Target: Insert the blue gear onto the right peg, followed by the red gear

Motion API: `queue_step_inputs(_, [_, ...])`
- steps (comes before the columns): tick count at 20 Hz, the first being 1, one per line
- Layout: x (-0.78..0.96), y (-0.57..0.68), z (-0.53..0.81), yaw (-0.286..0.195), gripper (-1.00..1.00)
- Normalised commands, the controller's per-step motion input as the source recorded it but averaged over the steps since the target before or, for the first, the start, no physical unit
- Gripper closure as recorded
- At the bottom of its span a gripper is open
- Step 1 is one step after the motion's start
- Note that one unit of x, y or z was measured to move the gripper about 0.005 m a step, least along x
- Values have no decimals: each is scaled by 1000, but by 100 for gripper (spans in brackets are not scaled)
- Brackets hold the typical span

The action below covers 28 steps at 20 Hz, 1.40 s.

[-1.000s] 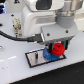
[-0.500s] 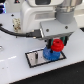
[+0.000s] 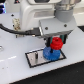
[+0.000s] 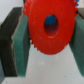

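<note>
My gripper (image 3: 56, 46) is shut on the red gear (image 3: 56, 43), which hangs just above the blue gear (image 3: 49, 53). The blue gear lies flat on the right part of the grey, black-rimmed base plate (image 3: 36, 60). In the wrist view the red gear (image 4: 52, 35) fills the frame between the two dark fingers (image 4: 17, 47), which press on its rim. Blue shows through the red gear's centre hole (image 4: 50, 21). The right peg is hidden by the gears.
The plate rests on a white table (image 3: 15, 70). The arm's white body and black cables (image 3: 22, 29) hang over the back of the scene. Dark background runs beyond the table's near edge.
The gripper with the red gear has shifted only slightly above the plate. More of the blue gear shows beneath the red one than a second ago.
</note>
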Motion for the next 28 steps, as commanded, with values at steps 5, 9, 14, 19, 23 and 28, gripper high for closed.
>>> queue_step_inputs(5, [122, -63, -157, 0, 100])
queue_step_inputs(9, [29, -82, -106, 0, 100])
queue_step_inputs(14, [79, -264, 291, 0, 100])
queue_step_inputs(19, [42, -198, -10, 0, 100])
queue_step_inputs(23, [65, -48, -11, 0, 100])
queue_step_inputs(28, [113, -9, -195, 0, 100])
